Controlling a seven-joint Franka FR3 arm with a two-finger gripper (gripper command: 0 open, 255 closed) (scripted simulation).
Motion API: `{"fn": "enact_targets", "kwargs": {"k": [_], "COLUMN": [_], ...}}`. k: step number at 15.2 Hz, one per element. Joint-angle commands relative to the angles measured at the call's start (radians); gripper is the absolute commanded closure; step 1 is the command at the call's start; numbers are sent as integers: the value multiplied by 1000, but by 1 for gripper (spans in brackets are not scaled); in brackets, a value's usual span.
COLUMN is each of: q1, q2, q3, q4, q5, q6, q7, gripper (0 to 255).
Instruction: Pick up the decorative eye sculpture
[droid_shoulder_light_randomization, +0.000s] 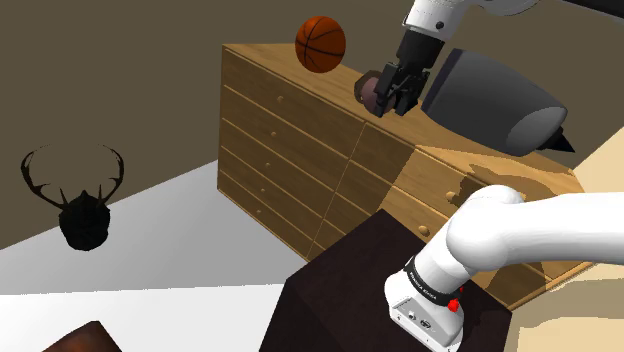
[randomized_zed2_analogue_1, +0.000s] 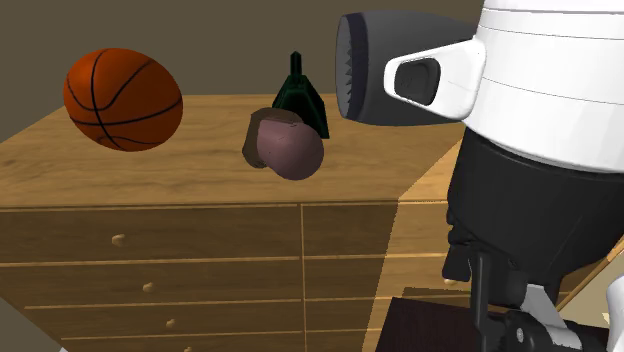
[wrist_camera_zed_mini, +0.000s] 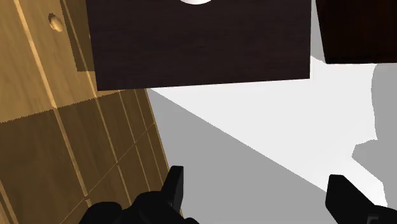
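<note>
My pincer (droid_shoulder_light_randomization: 393, 104) hangs open, its 2 fingers (wrist_camera_zed_mini: 174, 184) apart and clasping nothing. The eye sculpture (droid_shoulder_light_randomization: 370, 90), a mauve lump on the dresser (droid_shoulder_light_randomization: 280, 62), sits just beside it at 9 o'clock in the shoulder view. I judge this the approach. Next I must centre over it and descend. The jet engine model crowds 3 o'clock, and the basketball (droid_shoulder_light_randomization: 320, 42) lies farther off at 10.
</note>
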Motion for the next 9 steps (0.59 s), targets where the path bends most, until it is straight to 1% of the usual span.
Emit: {"fn": "enact_targets", "kwargs": {"k": [1, 5, 9], "q1": [0, 5, 15], "q2": [0, 58, 143], "q3": [0, -98, -190], "q4": [0, 30, 84], "q5": [0, -96, -182], "q6": [0, 1, 14], "q7": [0, -193, -382], "gripper": [0, 0, 0]}}
